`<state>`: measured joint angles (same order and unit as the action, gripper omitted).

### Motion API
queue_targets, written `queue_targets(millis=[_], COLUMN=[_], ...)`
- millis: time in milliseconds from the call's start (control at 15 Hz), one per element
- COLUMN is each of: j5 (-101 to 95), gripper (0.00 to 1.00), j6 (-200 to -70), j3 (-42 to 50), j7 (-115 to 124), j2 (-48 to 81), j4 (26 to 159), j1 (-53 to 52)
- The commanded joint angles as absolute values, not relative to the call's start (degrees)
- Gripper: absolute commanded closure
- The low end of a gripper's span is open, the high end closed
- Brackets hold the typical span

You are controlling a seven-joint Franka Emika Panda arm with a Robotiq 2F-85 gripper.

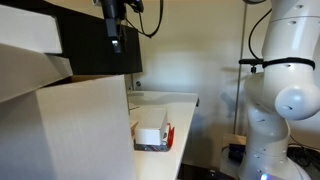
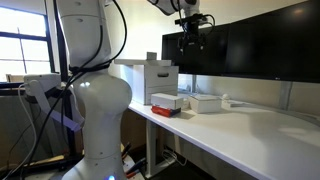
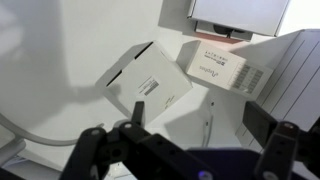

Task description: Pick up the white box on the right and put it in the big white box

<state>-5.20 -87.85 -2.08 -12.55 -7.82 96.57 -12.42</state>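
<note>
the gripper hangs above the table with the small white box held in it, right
Not quite. The gripper hangs above the table, but it is open and empty; the wrist view shows the white box lying on the table below it.

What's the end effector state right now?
End effector: open, holding nothing; the white box lies below it, untouched.
</note>
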Motion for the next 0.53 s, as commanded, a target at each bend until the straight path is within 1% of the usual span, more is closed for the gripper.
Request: queue_targets(millis=[0, 467], j5=[-2.7, -3.0], gripper=[0.0, 0.0], j6=[-94.8, -101.8], j3=[-3.3, -3.3], j7=[-7.7, -2.1], j2=[-15.5, -21.2], j4=[110.4, 123.1], j1=[-9.6, -7.8])
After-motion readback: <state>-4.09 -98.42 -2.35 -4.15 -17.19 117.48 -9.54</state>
